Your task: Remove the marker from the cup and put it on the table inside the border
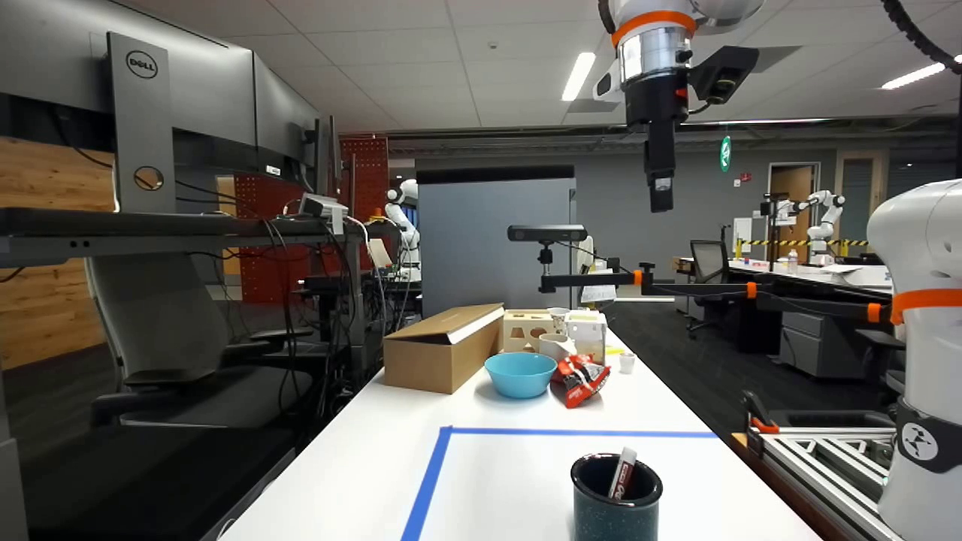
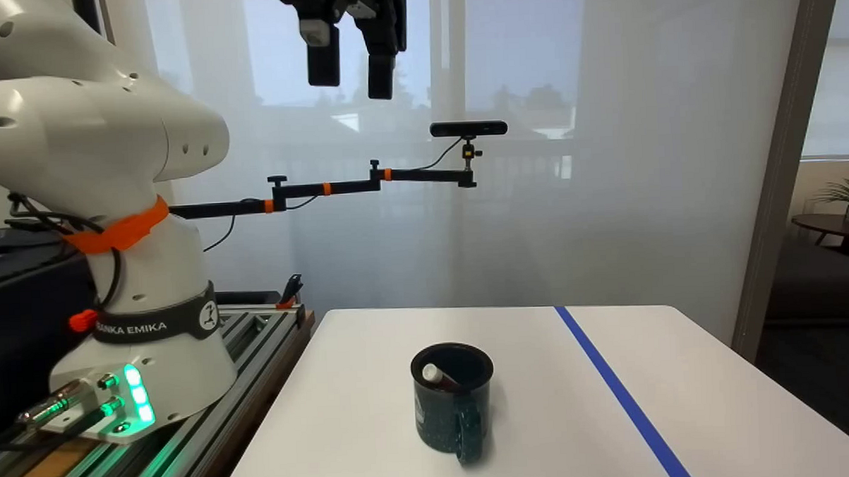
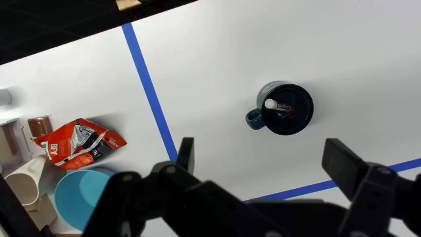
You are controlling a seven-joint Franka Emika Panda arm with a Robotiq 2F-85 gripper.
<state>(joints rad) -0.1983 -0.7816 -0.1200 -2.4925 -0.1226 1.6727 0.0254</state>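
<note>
A dark teal speckled cup (image 1: 616,518) stands upright on the white table (image 1: 353,473). It also shows in an exterior view (image 2: 445,418) and the wrist view (image 3: 267,90). The marker (image 1: 623,473), with a white end up, leans inside the cup; it shows too in an exterior view (image 2: 436,374) and the wrist view (image 3: 278,105). The blue tape border (image 3: 149,89) runs on the table, and the cup stands inside it. My gripper (image 2: 352,90) is open and empty, high above the table; in the wrist view its fingers (image 3: 259,141) are wide apart, below the cup in the picture.
Beyond the border are a light blue bowl (image 1: 521,376), a red snack bag (image 1: 582,382), a cardboard box (image 1: 432,361) and white cups (image 3: 23,187). A camera arm (image 2: 324,189) reaches out past the table. The table's edge shows in the wrist view.
</note>
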